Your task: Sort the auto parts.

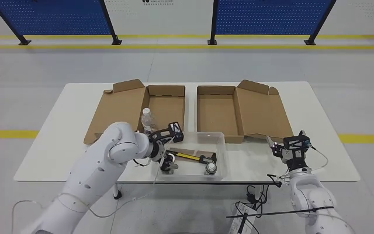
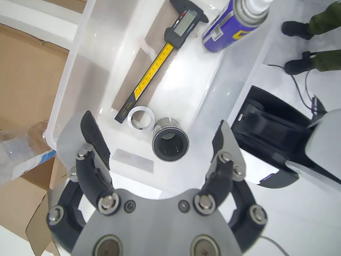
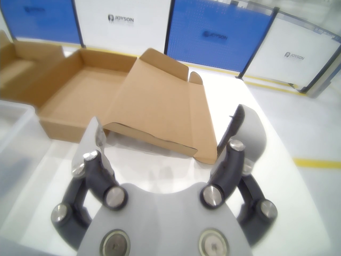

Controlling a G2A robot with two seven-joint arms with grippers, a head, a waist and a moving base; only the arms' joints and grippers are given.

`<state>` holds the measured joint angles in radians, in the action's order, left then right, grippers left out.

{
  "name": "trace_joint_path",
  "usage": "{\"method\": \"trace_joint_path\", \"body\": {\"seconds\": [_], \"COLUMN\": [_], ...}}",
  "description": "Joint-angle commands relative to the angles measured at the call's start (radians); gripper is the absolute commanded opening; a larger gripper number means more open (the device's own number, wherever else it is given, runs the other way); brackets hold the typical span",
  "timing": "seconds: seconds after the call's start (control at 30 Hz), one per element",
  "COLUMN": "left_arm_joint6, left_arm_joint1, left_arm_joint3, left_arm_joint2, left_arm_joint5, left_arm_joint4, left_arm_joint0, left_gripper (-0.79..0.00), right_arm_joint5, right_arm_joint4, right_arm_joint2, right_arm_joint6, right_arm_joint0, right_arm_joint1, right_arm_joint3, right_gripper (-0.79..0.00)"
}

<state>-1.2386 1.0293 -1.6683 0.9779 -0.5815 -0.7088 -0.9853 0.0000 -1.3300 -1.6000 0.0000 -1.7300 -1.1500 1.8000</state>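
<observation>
A clear plastic bin (image 2: 80,27) at the table's front holds a yellow-and-black digital caliper (image 2: 159,62), a blue spray can (image 2: 234,22), a metal ring (image 2: 141,118) and a short steel bushing (image 2: 170,142). My left gripper (image 2: 154,121) hangs open well above the ring and bushing, its black pads (image 2: 93,134) to either side of them and touching neither. From above, the left gripper (image 1: 166,158) sits over the bin's left end (image 1: 201,134). My right gripper (image 3: 167,114) is open and holds nothing, high over the table's front right (image 1: 281,147).
Two open cardboard boxes lie behind the bin, the left box (image 1: 166,108) and the right box (image 1: 217,114), whose flap (image 3: 165,102) is raised toward my right gripper. A clear water bottle (image 1: 148,120) stands beside the left box. The table's front edge is close.
</observation>
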Motion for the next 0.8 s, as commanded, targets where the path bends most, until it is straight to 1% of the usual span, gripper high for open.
{"method": "trace_joint_path", "body": {"seconds": [0.0, 0.07, 0.1, 0.13, 0.2, 0.3, 0.33, 0.37, 0.4, 0.43, 0.5, 0.53, 0.67, 0.73, 0.77], "left_arm_joint6": [-0.005, -0.002, -0.002, -0.002, -0.003, -0.003, -0.005, -0.006, -0.006, -0.006, -0.008, -0.01, -0.018, -0.019, -0.02], "left_arm_joint1": [-0.006, -0.012, -0.015, -0.017, -0.023, -0.03, -0.033, -0.035, -0.037, -0.039, -0.043, -0.045, -0.053, -0.057, -0.059], "left_arm_joint3": [-0.001, 0.0, 0.001, 0.001, -0.003, -0.002, -0.001, 0.001, 0.003, 0.008, 0.014, 0.017, 0.025, 0.027, 0.028], "left_arm_joint2": [-0.012, -0.027, -0.031, -0.037, -0.062, -0.092, -0.101, -0.11, -0.118, -0.125, -0.141, -0.148, -0.173, -0.181, -0.185], "left_arm_joint5": [0.005, 0.002, 0.002, 0.002, 0.003, 0.003, 0.005, 0.006, 0.006, 0.006, 0.008, 0.01, 0.018, 0.019, 0.02], "left_arm_joint4": [-0.024, -0.023, -0.02, -0.024, -0.051, -0.061, -0.065, -0.069, -0.072, -0.068, -0.07, -0.066, -0.053, -0.044, -0.041], "left_arm_joint0": [0.004, 0.007, 0.01, 0.014, 0.024, 0.042, 0.049, 0.055, 0.062, 0.068, 0.081, 0.086, 0.108, 0.116, 0.12], "left_gripper": [0.0, 0.0, -0.018, -0.099, -0.182, -0.289, -0.305, -0.369, -0.385, -0.394, -0.372, -0.348, -0.339, -0.314, -0.326], "right_arm_joint5": [0.0, 0.0, 0.0, 0.0, 0.0, 0.0, 0.0, 0.0, 0.0, 0.0, 0.0, 0.0, 0.0, 0.0, 0.0], "right_arm_joint4": [0.0, 0.0, 0.0, 0.0, 0.0, 0.0, 0.0, 0.0, 0.0, 0.0, 0.0, 0.0, 0.0, 0.0, 0.0], "right_arm_joint2": [0.0, 0.0, 0.0, 0.0, 0.0, 0.0, 0.0, 0.0, 0.0, 0.0, 0.0, 0.0, 0.0, 0.0, 0.0], "right_arm_joint6": [0.0, 0.0, 0.0, 0.0, 0.0, 0.0, 0.0, 0.0, 0.0, 0.0, 0.0, 0.0, 0.0, 0.0, 0.0], "right_arm_joint0": [0.0, 0.0, 0.0, 0.0, 0.0, 0.0, 0.0, 0.0, 0.0, 0.0, 0.0, 0.0, 0.0, 0.0, 0.0], "right_arm_joint1": [0.0, 0.0, 0.0, 0.0, 0.0, 0.0, 0.0, 0.0, 0.0, 0.0, 0.0, 0.0, 0.0, 0.0, 0.0], "right_arm_joint3": [0.0, 0.0, 0.0, 0.0, 0.0, 0.0, 0.0, 0.0, 0.0, 0.0, 0.0, 0.0, 0.0, 0.0, 0.0], "right_gripper": [0.0, 0.0, 0.0, 0.0, 0.0, 0.0, 0.0, 0.0, 0.0, 0.0, 0.0, 0.0, 0.0, 0.0, 0.0]}}
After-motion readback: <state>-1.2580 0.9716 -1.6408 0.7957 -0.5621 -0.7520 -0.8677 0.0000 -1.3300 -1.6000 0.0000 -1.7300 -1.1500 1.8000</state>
